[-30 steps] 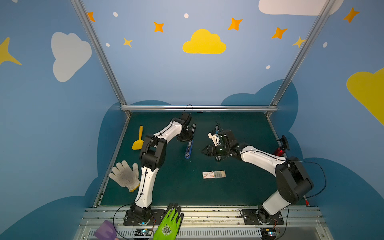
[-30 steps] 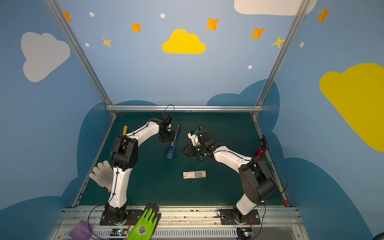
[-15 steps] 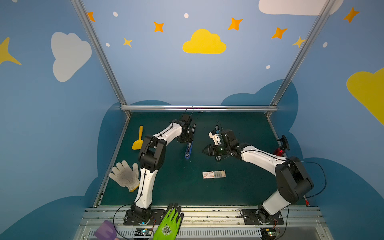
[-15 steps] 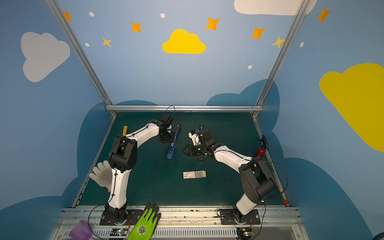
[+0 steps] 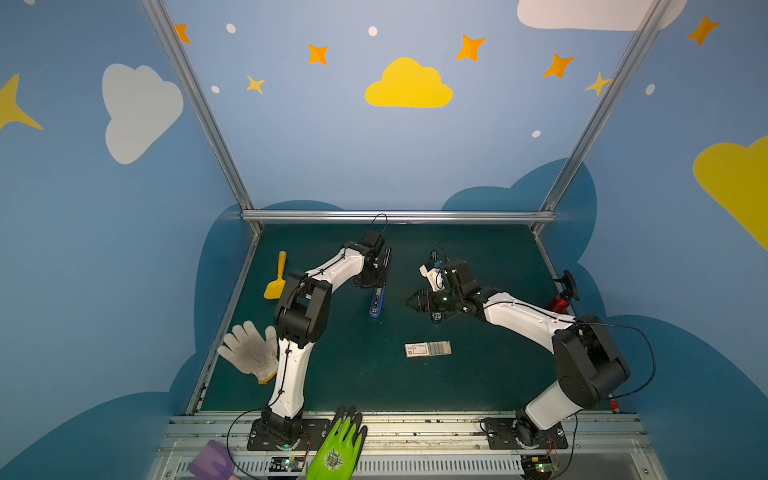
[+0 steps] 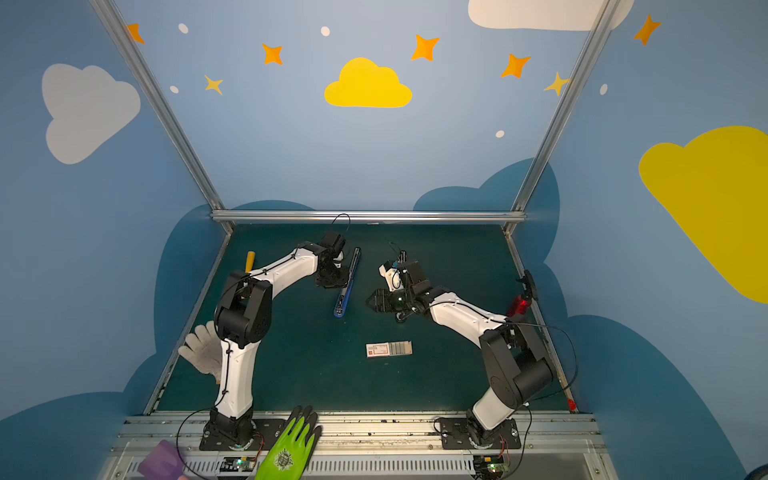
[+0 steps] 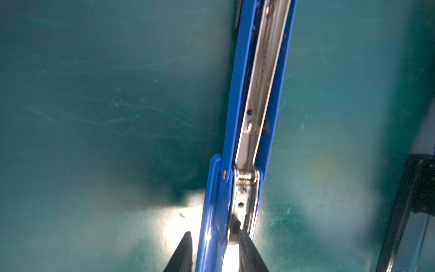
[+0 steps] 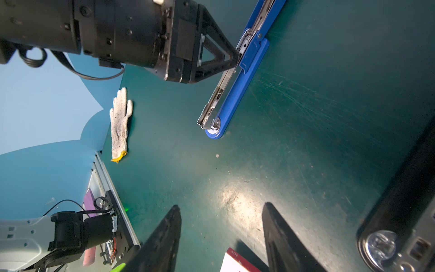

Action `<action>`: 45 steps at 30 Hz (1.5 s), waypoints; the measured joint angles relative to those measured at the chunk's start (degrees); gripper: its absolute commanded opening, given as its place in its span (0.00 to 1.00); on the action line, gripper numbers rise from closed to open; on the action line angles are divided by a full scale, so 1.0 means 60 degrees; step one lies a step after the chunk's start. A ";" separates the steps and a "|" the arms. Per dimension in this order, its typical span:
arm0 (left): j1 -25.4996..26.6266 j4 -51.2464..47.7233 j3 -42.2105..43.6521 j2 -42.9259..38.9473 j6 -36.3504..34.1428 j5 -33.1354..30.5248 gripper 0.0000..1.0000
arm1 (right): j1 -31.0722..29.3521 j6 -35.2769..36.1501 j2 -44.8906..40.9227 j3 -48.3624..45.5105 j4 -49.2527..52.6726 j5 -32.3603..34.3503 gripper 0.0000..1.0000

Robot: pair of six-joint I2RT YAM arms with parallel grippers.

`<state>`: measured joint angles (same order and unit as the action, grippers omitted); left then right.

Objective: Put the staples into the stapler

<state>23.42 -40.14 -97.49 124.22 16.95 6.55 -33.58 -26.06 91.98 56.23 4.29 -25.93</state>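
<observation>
- White cardboard box of the staples (image 5: 427, 349) is laid at the near middle of the worktop (image 5: 498, 374), long axis crosswise, grey strips exposed at one end.
- Just beyond it, the right end effector (image 5: 411, 302) is held released and empty; this arm is judged nearer.
- Farther back, the blue stapler (image 5: 376, 302) is laid open, long axis near-to-far; its hinge end is straddled by the left end effector (image 5: 373, 284), and a grip cannot be confirmed.

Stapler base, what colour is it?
The stapler base is blue, around a silvery metal rail; best seen in the left wrist view.
</observation>
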 measured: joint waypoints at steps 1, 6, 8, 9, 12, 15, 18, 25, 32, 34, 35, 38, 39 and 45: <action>0.0007 0.0004 0.0091 -0.0058 0.0004 0.0004 0.32 | 0.0000 -0.0011 0.0000 0.0000 -0.0018 0.0000 0.56; 0.0040 0.0011 0.0557 -0.0372 0.0076 0.0051 0.33 | 0.0000 -0.0080 0.0000 -0.0004 -0.0076 0.0000 0.56; 0.0040 0.0007 0.0820 -0.0565 0.0117 0.0051 0.32 | 0.0004 -0.0095 0.0000 -0.0036 -0.0124 0.0000 0.56; 0.0040 -0.0004 0.0922 -0.0648 0.0135 0.0051 0.33 | 0.0004 -0.0106 0.0000 -0.0055 -0.0127 0.0000 0.56; 0.0040 -0.0055 0.1271 -0.0903 0.0178 0.0047 0.33 | 0.0004 -0.0117 0.0000 -0.0091 -0.0124 0.0000 0.56; 0.0055 -0.0058 0.1610 -0.1147 0.0219 0.0055 0.33 | 0.0004 -0.0117 0.0000 -0.0109 -0.0142 0.0000 0.56; 0.0084 -0.0080 0.1872 -0.1359 0.0251 0.0055 0.33 | 0.0004 -0.0124 0.0000 -0.0127 -0.0186 -0.0004 0.56; 0.0109 -0.0310 0.2073 -0.1752 0.0350 0.0076 0.39 | 0.0004 -0.0157 -0.0036 -0.0204 -0.0244 0.0000 0.57; 0.0339 -0.0484 0.1577 -0.1727 0.0361 0.0109 0.44 | 0.0004 -0.0153 -0.0306 -0.0233 -0.0248 0.0004 0.56; 0.0459 -0.0539 0.1297 -0.1541 0.0324 0.0073 0.44 | 0.0004 -0.0153 -0.0328 -0.0237 -0.0248 0.0004 0.57; 0.0495 -0.0561 0.1198 -0.1435 0.0313 0.0036 0.44 | 0.0004 -0.0153 -0.0328 -0.0240 -0.0248 0.0004 0.57; 0.0619 -0.0641 0.1042 -0.1020 0.0240 -0.0127 0.44 | 0.0004 -0.0153 -0.0328 -0.0262 -0.0244 0.0004 0.57; 0.0637 -0.0692 0.1045 -0.0911 0.0219 -0.0197 0.44 | 0.0004 -0.0153 -0.0328 -0.0270 -0.0244 0.0004 0.57; 0.0590 -0.1064 0.1147 -0.0710 0.0127 -0.0794 0.44 | 0.0029 -0.0153 -0.0328 -0.0270 -0.0248 -0.0004 0.57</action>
<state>26.96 -46.52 -90.61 119.96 17.72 1.78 -33.41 -26.98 90.02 54.61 2.81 -25.96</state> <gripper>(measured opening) 0.445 0.566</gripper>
